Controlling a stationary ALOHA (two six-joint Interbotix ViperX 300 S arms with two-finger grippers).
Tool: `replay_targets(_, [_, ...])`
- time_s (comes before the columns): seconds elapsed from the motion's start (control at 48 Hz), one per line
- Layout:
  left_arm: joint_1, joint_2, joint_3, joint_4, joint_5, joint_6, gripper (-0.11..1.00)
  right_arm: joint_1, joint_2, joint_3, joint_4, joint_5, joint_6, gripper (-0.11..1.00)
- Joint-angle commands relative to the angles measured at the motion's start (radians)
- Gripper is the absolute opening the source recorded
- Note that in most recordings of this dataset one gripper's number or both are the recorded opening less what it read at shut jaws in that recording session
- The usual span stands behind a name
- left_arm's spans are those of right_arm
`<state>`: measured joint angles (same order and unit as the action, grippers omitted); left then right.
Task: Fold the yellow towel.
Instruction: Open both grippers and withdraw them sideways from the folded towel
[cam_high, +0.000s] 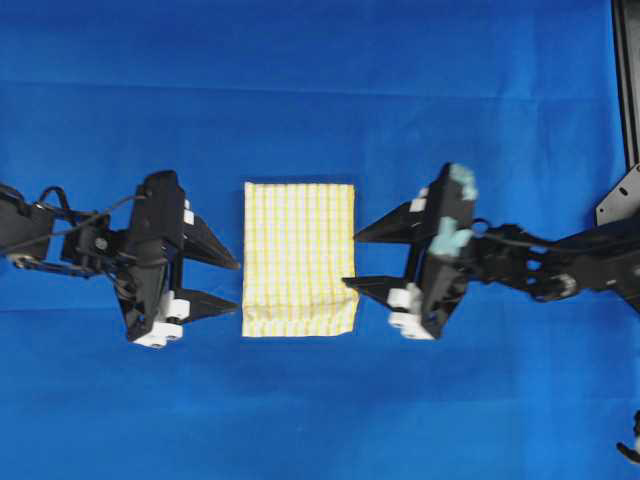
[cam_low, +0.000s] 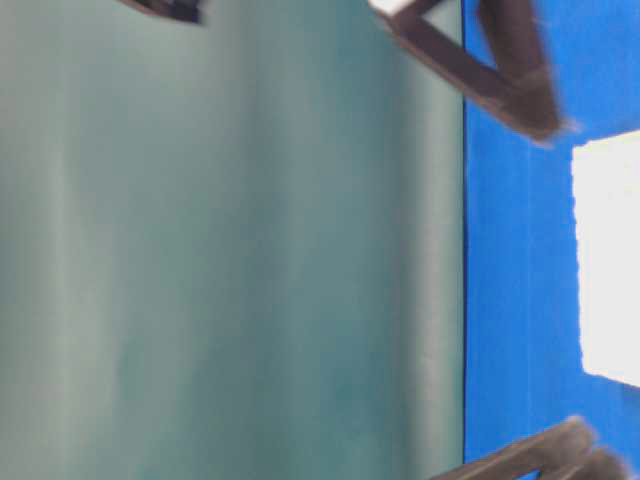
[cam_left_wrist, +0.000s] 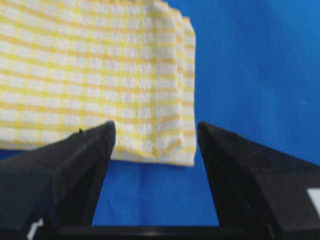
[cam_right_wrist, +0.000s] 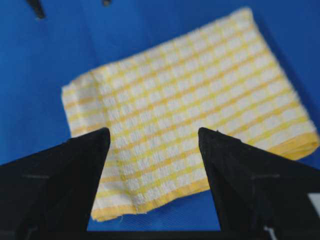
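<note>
Lying flat as a compact folded rectangle in the middle of the blue-covered surface (cam_high: 120, 400), the yellow towel (cam_high: 299, 258) sits between both arms. The left tool (cam_high: 226, 282) and right tool (cam_high: 362, 260) each stand with jaws apart and empty — the right just touching or overlapping the towel's edge, the left just beside it. The folding looks nearly or fully done; any next move calls for backing away cleanly, or another fold if wanted.

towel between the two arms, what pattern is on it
The folded cloth towel has a yellow-and-white check pattern with a yellow hem, clearest in the right wrist view.
</note>
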<state>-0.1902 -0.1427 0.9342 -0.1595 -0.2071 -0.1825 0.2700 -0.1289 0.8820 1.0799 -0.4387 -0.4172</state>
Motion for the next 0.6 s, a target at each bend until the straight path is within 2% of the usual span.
replay_targets(0.0, [0.011, -0.080, 0.008, 0.006, 0.020, 0.008, 0.60, 0.002, -0.087, 0.014, -0.003, -0.012, -0.032, 0.73])
replay_targets(0.146, [0.026, -0.201, 0.067, 0.006, 0.031, 0.046, 0.60, -0.011, -0.229, 0.098, -0.003, -0.014, -0.109, 0.73])
replay_targets(0.459, [0.078, -0.603, 0.261, 0.008, 0.041, 0.118, 0.59, -0.012, -0.580, 0.276, 0.000, 0.006, -0.239, 0.72])
replay_targets(0.584, [0.089, -0.741, 0.310, 0.009, 0.074, 0.179, 0.59, -0.012, -0.683, 0.337, 0.002, 0.021, -0.322, 0.72])
